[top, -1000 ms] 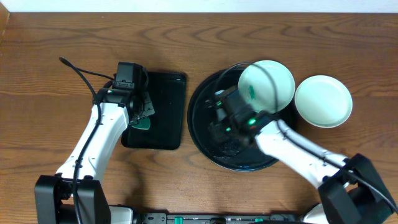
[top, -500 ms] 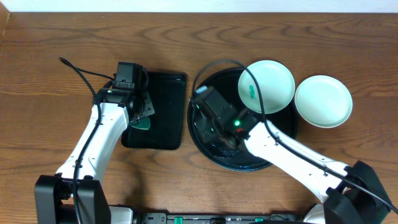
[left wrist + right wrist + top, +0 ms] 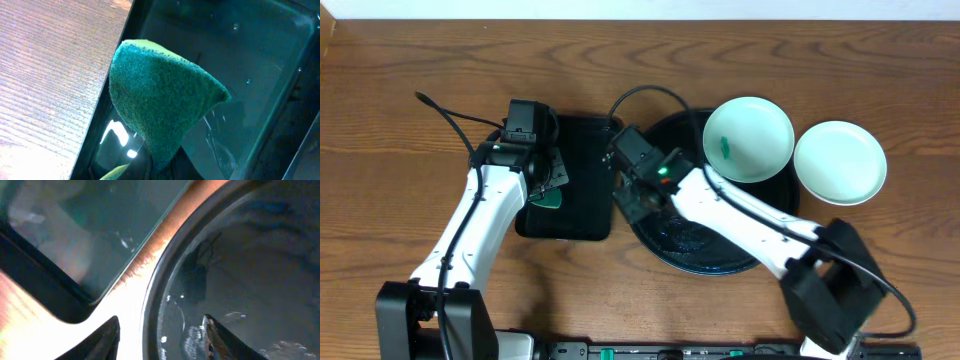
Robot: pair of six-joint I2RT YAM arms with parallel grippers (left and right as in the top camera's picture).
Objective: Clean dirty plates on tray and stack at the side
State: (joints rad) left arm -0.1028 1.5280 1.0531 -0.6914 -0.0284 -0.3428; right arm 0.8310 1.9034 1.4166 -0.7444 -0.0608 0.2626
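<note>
A pale mint plate [image 3: 748, 138] with a small teal smear lies on the upper right of the round black tray [image 3: 715, 262]. Another pale plate [image 3: 840, 162] rests on the table just right of the tray. My right gripper [image 3: 625, 195] is open at the tray's left edge. In the right wrist view the right gripper [image 3: 160, 335] straddles the wet rim [image 3: 165, 275], one finger over the wood and one inside, holding nothing. My left gripper [image 3: 548, 190] is shut on a green sponge [image 3: 160, 100] above the rectangular tray.
A smaller rectangular black tray [image 3: 582, 160] lies just left of the round tray, with a narrow strip of wood between them [image 3: 145, 255]. A black cable [image 3: 440, 108] trails over the table at the far left. Water drops sit on both trays.
My right gripper has swept left across the round tray, from its middle to its left rim. The left arm and sponge have stayed put.
</note>
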